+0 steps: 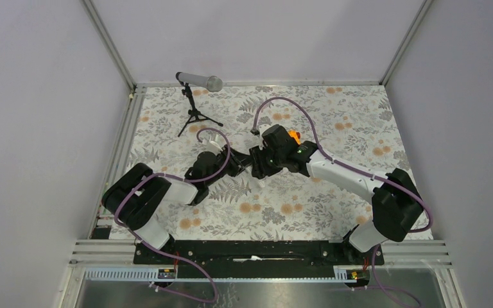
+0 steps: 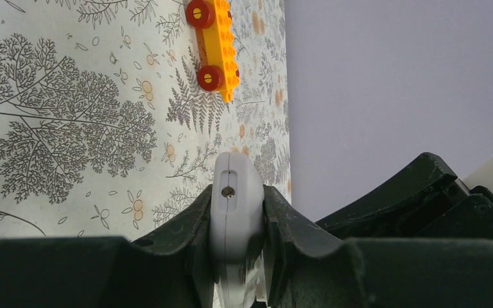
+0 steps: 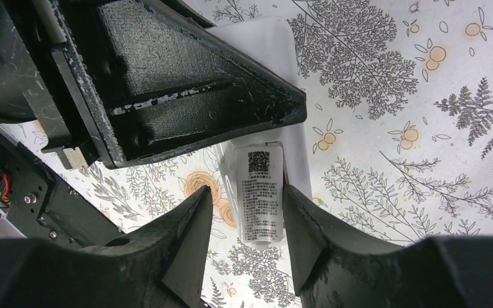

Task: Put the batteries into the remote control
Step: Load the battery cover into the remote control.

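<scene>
The white remote control (image 2: 234,215) stands end-on between the fingers of my left gripper (image 2: 236,192), which is shut on it. In the right wrist view its white body (image 3: 271,45) runs out from under the left gripper, and a labelled white back part (image 3: 260,202) lies between the fingers of my right gripper (image 3: 248,192). That gripper is open: the right finger touches the part and the left finger stands off it. In the top view both grippers, left (image 1: 239,168) and right (image 1: 261,172), meet at mid-table over a sliver of the white remote (image 1: 261,182). The batteries are hidden.
An orange toy car (image 2: 213,48) lies on the floral cloth beyond the left gripper, partly hidden behind the right arm in the top view (image 1: 293,135). A telescope on a small tripod (image 1: 196,96) stands at the back left. Grey walls close in the table.
</scene>
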### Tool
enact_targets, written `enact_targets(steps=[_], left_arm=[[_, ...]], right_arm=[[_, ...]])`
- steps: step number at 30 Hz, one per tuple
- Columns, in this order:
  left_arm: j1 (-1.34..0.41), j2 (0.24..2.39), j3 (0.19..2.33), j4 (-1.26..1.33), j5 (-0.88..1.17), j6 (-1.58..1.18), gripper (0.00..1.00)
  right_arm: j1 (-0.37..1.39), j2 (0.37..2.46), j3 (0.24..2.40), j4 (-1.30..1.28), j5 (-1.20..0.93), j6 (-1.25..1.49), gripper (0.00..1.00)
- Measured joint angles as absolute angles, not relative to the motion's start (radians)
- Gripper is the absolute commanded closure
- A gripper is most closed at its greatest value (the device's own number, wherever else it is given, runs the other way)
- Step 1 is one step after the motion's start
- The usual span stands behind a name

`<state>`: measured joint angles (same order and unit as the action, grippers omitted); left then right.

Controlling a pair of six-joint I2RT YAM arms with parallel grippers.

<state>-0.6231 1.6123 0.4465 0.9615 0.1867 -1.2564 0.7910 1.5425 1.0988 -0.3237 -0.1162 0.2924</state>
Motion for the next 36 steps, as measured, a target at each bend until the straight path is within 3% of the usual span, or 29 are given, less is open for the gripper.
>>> enact_targets(steps=[7, 21, 26, 36], left_arm=[[-0.617, 1.612, 0.439, 0.995, 0.218, -1.290, 1.00], [-0.596, 1.621, 0.431, 1.076, 0.272, -1.341, 1.00], [-0.574, 1.637, 0.428, 1.137, 0.285, -1.388, 1.00], [-0.545, 1.638, 0.411, 1.220, 0.284, -1.492, 1.00]], right_arm=[[0.790, 1.542, 1.115, -0.336, -0.061, 0.264, 0.30], [0.783, 1.512, 1.116, -0.323, -0.073, 0.259, 0.19], [0.771, 1.439, 1.108, -0.273, -0.080, 0.301, 0.01], [0.669, 1.215, 1.037, -0.200, -0.045, 0.514, 0.00]])
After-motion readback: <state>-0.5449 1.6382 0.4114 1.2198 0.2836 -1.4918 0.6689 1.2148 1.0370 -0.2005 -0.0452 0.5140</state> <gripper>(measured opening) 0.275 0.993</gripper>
